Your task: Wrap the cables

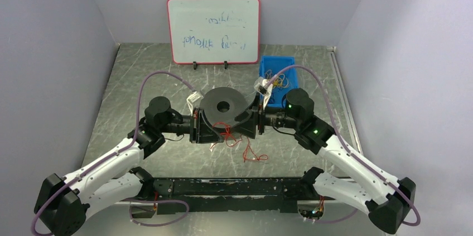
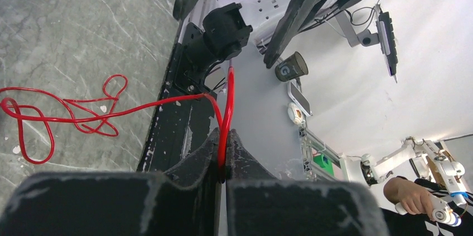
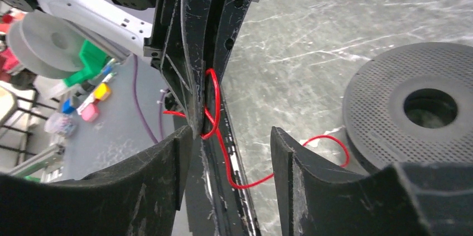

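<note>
Landmark: black spool [image 3: 382,96], lying flat on the table [image 1: 139,80] with its hole facing up.

Left gripper [image 2: 223,160]: on the near-left side of the spool. Its fingers are pressed fully together and pinch a strand of the cables at the tips.

Right gripper [image 3: 231,135]: on the near-right side of the spool, pointing at the left gripper. Its fingers are spread wide with nothing held between them.

Cables [image 2: 228,107]: thin red wire. One part is in the left pinch, and the rest trails off in loose loops on the table on the near side of the spool. One strand curves toward the spool's near edge, but I cannot tell whether it is attached there.

Progress: no turns of wire show on the spool, so the wrapping looks barely begun.

Key relation: a short loop of wire sticks out past the left tips toward the right gripper. Its long axis lies along the line between the two grippers, roughly parallel to the spool's near edge. The loop sits at the mouth of the right gripper's gap, off centre toward the finger farther from the spool.

Nearer free hand: the right one.

Next move, as a judgement: a handover would need the right gripper centred on the loop before it closes.

Risk: wire this thin could slip past the pads.
</note>
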Motion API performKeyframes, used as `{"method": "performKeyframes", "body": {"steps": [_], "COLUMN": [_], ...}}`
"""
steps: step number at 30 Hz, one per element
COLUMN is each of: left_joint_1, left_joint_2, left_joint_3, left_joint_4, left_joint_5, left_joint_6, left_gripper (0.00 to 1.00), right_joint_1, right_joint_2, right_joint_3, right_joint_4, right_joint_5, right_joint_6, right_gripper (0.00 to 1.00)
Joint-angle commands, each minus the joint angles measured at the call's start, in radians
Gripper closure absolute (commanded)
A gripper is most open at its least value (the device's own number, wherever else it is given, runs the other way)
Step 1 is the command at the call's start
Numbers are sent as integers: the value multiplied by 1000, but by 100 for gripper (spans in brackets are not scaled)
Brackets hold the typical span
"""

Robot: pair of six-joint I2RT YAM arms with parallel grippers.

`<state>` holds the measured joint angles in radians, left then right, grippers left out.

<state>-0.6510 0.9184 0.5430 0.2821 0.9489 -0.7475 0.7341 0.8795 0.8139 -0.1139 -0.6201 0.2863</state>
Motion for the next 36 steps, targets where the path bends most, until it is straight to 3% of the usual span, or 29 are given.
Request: {"method": "performKeyframes", "body": {"steps": [1, 5, 9, 15, 19, 25, 27, 31, 36], "left_joint_1": [-12, -15, -15, -19, -21, -21, -21, -21, -20], "left_joint_2": [-16, -20, -19, -13, -13, -80, -115, -160, -129], "left_joint_3": [9, 11, 13, 15, 19, 138, 170, 206, 237], "left_joint_4": [16, 13, 15, 37, 28, -340, -412, -479, -480], "left_joint_5": [33, 38, 38, 47, 44, -200, -284, -366, -295], "left_joint_6": [13, 20, 25, 20, 28, 245, 289, 350, 404], "left_gripper": [93, 93, 93, 93, 93, 46, 34, 27, 31], "right_joint_1": [4, 7, 17, 59, 68, 69, 68, 69, 70], "right_joint_2": [36, 68, 106, 151, 161, 140, 136, 141, 141], "right_joint_3": [-32, -39, -55, -46, -30, 28, 50, 82, 82], "right_joint_4": [207, 254, 315, 306, 267, 121, 79, 15, 46], "right_joint_5": [-126, -145, -183, -185, -167, -103, -93, -97, -168], "right_joint_6": [115, 150, 198, 191, 171, 100, 82, 70, 122], "right_gripper": [45, 56, 60, 71, 100, 100, 100, 100, 100]}}
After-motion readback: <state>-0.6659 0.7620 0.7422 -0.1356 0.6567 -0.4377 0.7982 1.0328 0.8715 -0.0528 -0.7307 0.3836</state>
